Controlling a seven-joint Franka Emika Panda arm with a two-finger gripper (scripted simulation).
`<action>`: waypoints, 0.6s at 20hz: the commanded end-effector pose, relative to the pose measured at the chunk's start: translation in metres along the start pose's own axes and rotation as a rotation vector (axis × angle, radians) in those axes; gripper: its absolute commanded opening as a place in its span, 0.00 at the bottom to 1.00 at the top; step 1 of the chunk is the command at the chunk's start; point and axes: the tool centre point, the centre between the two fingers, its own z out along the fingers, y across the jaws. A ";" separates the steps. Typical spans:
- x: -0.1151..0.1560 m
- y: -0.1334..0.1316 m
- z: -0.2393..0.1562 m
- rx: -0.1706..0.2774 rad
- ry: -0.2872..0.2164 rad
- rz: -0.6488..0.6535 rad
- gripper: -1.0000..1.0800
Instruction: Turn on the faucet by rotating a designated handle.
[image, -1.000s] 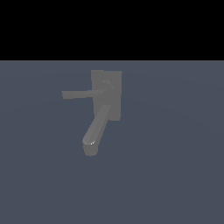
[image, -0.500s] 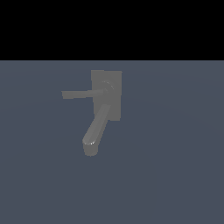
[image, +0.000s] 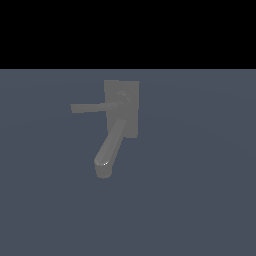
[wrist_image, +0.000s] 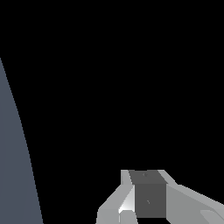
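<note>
The matte grey faucet stands in the middle of the exterior view, with a flat rectangular back plate. Its thick rounded spout slopes down toward the exterior view's left and front. The handle is a thin straight bar joined to a round hub; it points level toward the exterior view's left. My gripper shows only in the wrist view, as grey finger parts against black. The faucet is not in the wrist view, and the arm is not in the exterior view. I cannot tell how the jaws stand.
A flat blue-grey floor lies under and around the faucet; above it the background is black. A strip of the same floor shows at one edge of the wrist view.
</note>
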 end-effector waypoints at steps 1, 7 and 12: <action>0.024 -0.017 -0.018 -0.052 0.079 -0.067 0.00; 0.073 -0.080 -0.060 -0.143 0.264 -0.249 0.00; 0.100 -0.152 -0.092 -0.182 0.411 -0.420 0.00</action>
